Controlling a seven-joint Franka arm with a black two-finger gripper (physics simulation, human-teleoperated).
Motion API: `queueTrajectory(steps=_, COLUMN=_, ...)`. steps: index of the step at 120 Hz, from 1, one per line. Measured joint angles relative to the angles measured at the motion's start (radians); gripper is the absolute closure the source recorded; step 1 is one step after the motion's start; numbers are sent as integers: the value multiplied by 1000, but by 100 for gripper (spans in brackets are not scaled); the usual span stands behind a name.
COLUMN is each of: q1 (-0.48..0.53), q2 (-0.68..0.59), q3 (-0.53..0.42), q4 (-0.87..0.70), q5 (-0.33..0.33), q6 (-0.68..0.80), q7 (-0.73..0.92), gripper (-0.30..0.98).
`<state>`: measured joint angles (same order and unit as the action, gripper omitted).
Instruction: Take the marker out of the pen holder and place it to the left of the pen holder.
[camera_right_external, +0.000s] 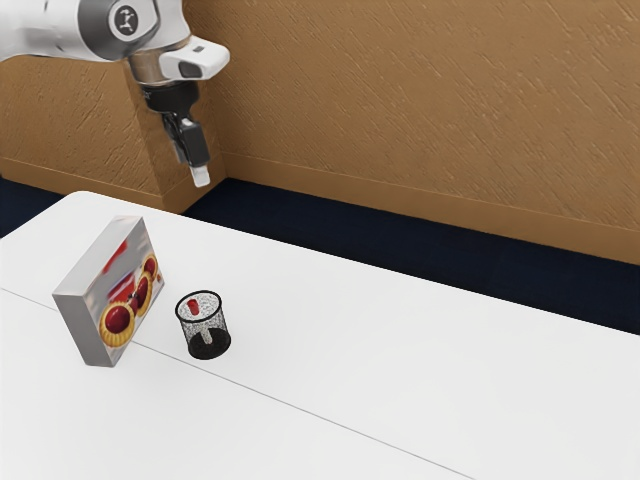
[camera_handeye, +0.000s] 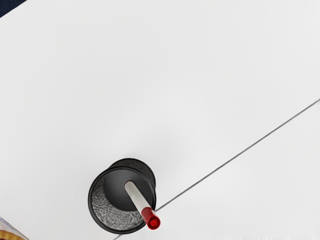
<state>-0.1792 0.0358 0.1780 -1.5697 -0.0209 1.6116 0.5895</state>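
A white desk (camera_right_external: 450, 370) with a thin seam (camera_handeye: 237, 155) stands near rough tan walls (camera_right_external: 420, 110) and dark floor (camera_right_external: 400, 244). In the exterior view, the claw (camera_right_external: 201, 174) hangs toward ten o'clock, its grip unreadable; toward eight, the marker (camera_handeye: 137, 197) leans inside the pen holder (camera_handeye: 90, 200). The wrist view crops the box (camera_right_external: 85, 325).

White arm, round dark joint emblem (camera_right_external: 126, 20)
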Motion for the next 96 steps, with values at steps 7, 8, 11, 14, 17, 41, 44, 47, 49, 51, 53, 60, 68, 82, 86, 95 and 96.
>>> queueTrajectory(steps=7, q1=-2, q2=0, q3=0, q4=0, q5=0, q6=0, q7=27, gripper=0)
queueTrajectory(steps=8, q1=-3, q2=0, q3=0, q4=0, q5=0, q6=1, q7=31, gripper=0)
queueTrajectory(steps=11, q1=-3, q2=0, q3=0, q4=0, q5=0, q6=1, q7=41, gripper=0)
queueTrajectory(steps=14, q1=-4, q2=0, q3=0, q4=0, q5=0, q6=1, q7=51, gripper=0)
queueTrajectory(steps=17, q1=-4, q2=-1, q3=0, q4=-1, q5=1, q6=0, q7=61, gripper=0)
queueTrajectory(steps=41, q1=82, q2=-118, q3=-120, q4=-284, q5=95, q6=37, q7=121, gripper=0)
queueTrajectory(steps=44, q1=70, q2=-150, q3=-126, q4=-357, q5=110, q6=67, q7=127, gripper=0)
queueTrajectory(steps=47, q1=51, q2=-181, q3=-130, q4=-432, q5=122, q6=103, q7=133, gripper=0)
queueTrajectory(steps=49, q1=39, q2=-204, q3=-132, q4=-490, q5=129, q6=134, q7=137, gripper=0)
queueTrajectory(steps=51, q1=30, q2=-226, q3=-133, q4=-546, q5=135, q6=167, q7=140, gripper=0)
queueTrajectory(steps=53, q1=25, q2=-245, q3=-134, q4=-593, q5=141, q6=200, q7=144, gripper=0)
queueTrajectory(steps=60, q1=20, q2=-276, q3=-136, q4=-685, q5=154, q6=296, q7=156, gripper=0)
queueTrajectory(steps=68, q1=27, q2=-284, q3=-138, q4=-720, q5=159, q6=363, q7=167, gripper=0)
queueTrajectory(steps=82, q1=29, q2=-286, q3=-138, q4=-775, q5=166, q6=430, q7=185, gripper=0)
queueTrajectory(steps=86, q1=29, q2=-271, q3=-137, q4=-773, q5=175, q6=444, q7=190, gripper=0)
queueTrajectory(steps=95, q1=32, q2=-217, q3=-134, q4=-741, q5=191, q6=469, q7=200, gripper=0)
queueTrajectory(steps=96, q1=34, q2=-211, q3=-134, q4=-738, q5=192, q6=471, q7=201, gripper=0)
